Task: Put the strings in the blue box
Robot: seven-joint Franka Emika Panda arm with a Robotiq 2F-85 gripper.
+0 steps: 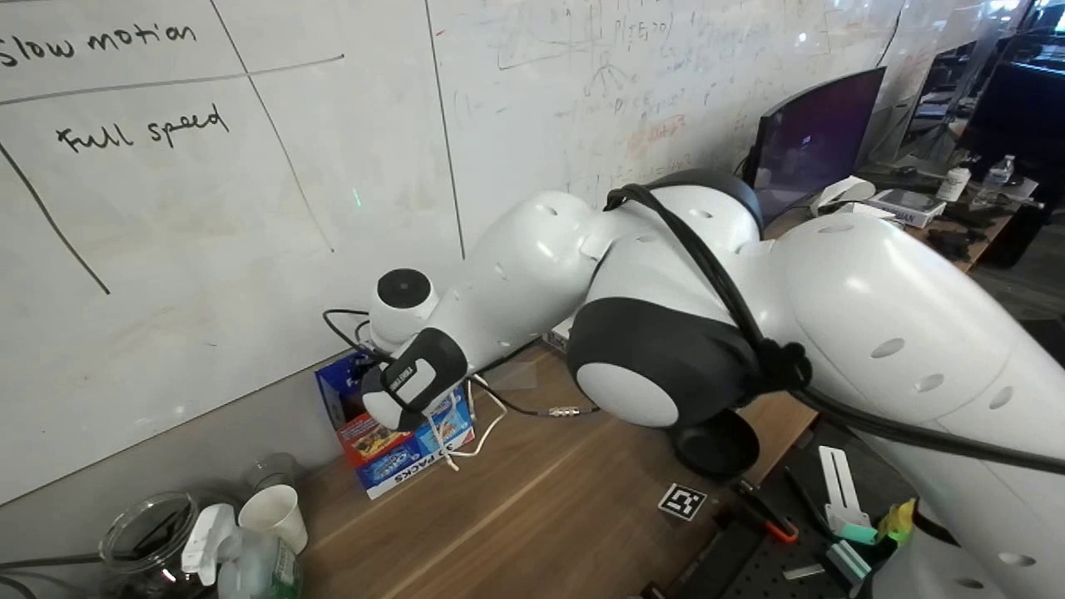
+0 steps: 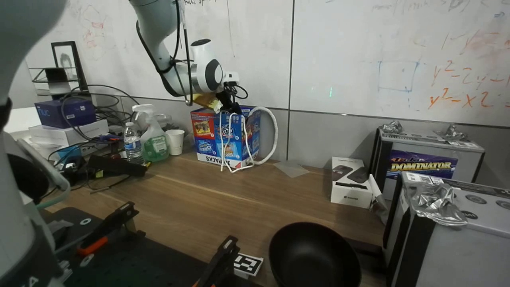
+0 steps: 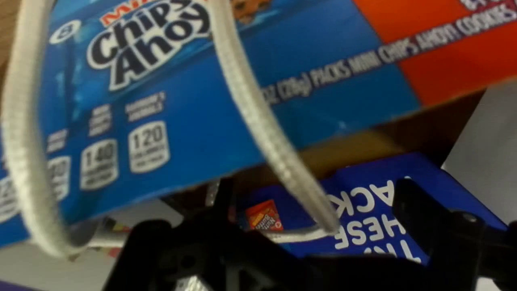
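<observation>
The gripper is right up at the mouth of the blue box, fingers spread wide, and nothing looks pinched between them! One strand of the strings runs through that gap, bends and vanishes behind the finger on the left of the wrist view; whether it brushes that finger cannot be told.

And look where the rest of the cord is: outside! It spills over the near wall and hangs down the printed face, and in an exterior view one big loop bows out to the right of the box, the lowest bends reaching about to the table, contact uncertain. The far flap lies beyond the gap, facing the fingers.

So here is the relation it all turns on: the hanging length runs up and down, below the gripper and on the near side of the rim, while the mouth lies on the far side of that same rim. Just one arm is in play, so there is no question of which is nearer.

This reads as the release, and judging by what dangles, the job is only part done. The next move probably calls for gathering the loops low, lifting them clear of the rim and tipping them over to the far side. The danger? All that outside weight could drag the top strand back out onto the table.
</observation>
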